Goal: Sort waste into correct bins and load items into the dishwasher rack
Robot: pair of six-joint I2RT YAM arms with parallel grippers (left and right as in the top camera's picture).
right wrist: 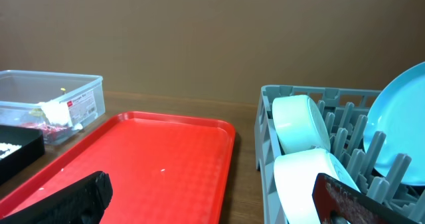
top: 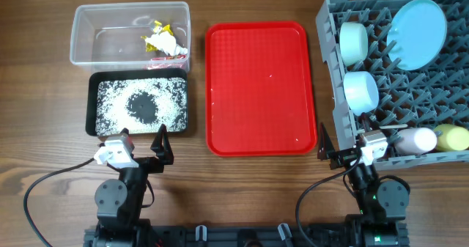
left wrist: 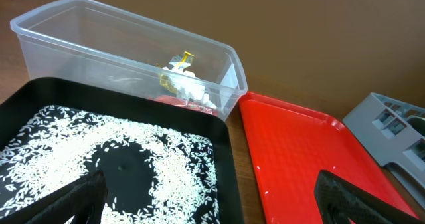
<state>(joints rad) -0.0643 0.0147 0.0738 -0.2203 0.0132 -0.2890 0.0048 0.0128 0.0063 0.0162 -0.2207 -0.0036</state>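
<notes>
The grey dishwasher rack (top: 440, 93) at the right holds the light blue plate (top: 418, 23), pale green bowl (top: 353, 42), light blue bowl (top: 360, 91), white cup (top: 415, 139) and yellow cup (top: 453, 138). The clear tub (top: 95, 27) holds the wrappers and tissue (top: 163, 42), also seen in the left wrist view (left wrist: 182, 84). The black tray (top: 94, 108) holds the rice grains (top: 172, 104). My left gripper (top: 143, 141) is open and empty at the black tray's near edge. My right gripper (top: 341, 150) is open and empty by the rack's near left corner. The white spoon lies in the rack beside my right gripper.
A flat red tray (top: 260, 86) lies between the bins and the rack, with a few stray grains on it (right wrist: 163, 171). Both arm bases and cables sit at the table's front edge.
</notes>
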